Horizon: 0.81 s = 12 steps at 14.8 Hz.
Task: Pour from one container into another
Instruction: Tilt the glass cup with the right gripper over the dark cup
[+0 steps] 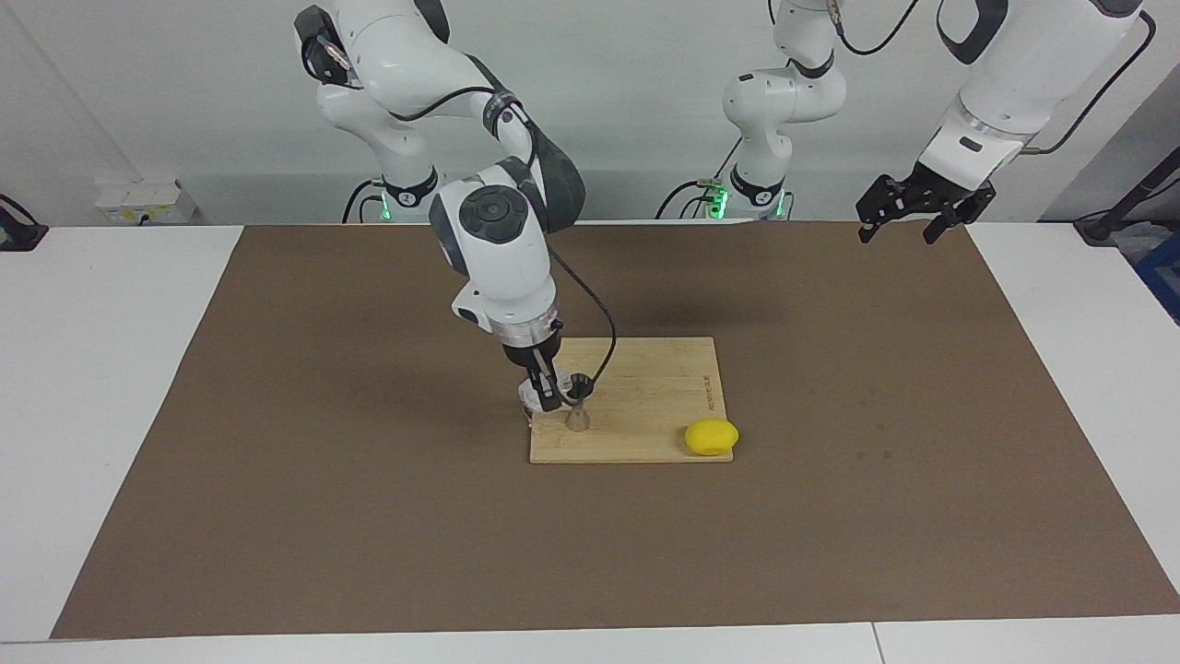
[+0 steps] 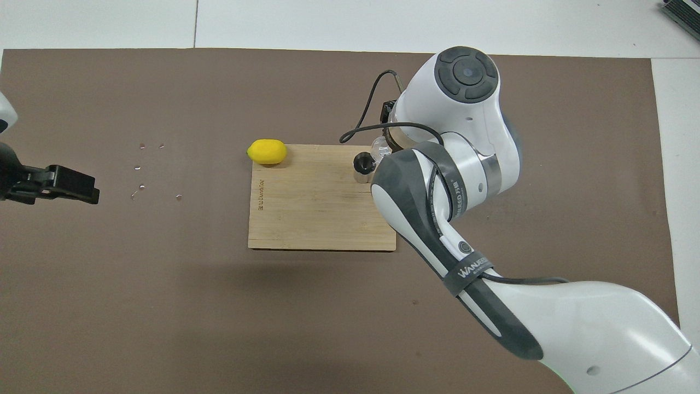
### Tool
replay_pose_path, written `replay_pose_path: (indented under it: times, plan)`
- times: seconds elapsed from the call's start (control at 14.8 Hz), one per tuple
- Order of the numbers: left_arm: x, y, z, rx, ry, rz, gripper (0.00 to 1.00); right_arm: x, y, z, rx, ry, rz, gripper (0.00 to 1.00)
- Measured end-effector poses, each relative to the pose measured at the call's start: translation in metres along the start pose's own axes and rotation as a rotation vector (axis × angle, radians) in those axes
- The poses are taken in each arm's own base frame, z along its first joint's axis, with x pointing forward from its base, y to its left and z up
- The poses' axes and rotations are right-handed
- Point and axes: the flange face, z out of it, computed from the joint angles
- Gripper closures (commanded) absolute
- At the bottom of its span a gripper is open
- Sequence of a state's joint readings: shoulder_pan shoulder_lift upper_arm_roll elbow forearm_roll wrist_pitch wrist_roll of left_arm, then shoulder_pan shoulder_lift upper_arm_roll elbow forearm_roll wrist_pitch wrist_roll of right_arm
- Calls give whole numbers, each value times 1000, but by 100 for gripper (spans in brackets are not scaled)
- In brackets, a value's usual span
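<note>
The tumbler (image 1: 535, 391), a short clear glass with a ribbed, glinting wall, sits clamped between the fingers (image 1: 550, 395) of the right gripper (image 1: 544, 392), held over the corner of the board (image 1: 645, 387) that lies toward the right arm's end and farther from the robots. It looks tipped toward the jigger (image 1: 578, 406), though the arm hides most of it from above, where only a sliver of glass (image 2: 379, 149) shows past the wrist. The jigger stands upright on the board just beside the glass: a small steel hourglass, two cones joined at a pinched waist, its dark round mouth (image 2: 362, 162) open to the ceiling. I cannot tell whether glass and rim touch. The board is a flat rectangle of pale bamboo with fine straight grain and a line of lettering along one edge. At its other corner that is farther from the robots a smooth, matte yellow lemon (image 1: 711, 436) rests almost wholly on the wood. All of this lies on a brown, felt-like mat (image 1: 922, 415) spread across the white table (image 1: 111, 369). The left gripper (image 1: 922, 217) waits in the air near the middle of the mat's edge on its own side, black fingers spread apart, holding nothing. A few shiny specks (image 2: 147, 175) dot the mat toward that arm's end.
</note>
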<state>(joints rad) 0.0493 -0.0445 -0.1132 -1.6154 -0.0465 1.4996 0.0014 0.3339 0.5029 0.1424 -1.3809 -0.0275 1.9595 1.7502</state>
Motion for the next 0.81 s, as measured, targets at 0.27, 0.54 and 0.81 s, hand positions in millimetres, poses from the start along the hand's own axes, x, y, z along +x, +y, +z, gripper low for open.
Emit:
replay_pose_path:
  times: [0.27,0.54,0.81]
  plan:
    - [0,0,0,0,0,0,0,-9,0,-2,12,61,-45,92]
    - [0,0,0,0,0,0,0,-19,1,-4,20,106,-82,92]
    - [0,0,0,0,0,0,0,-25,2,-4,28,147,-118,92]
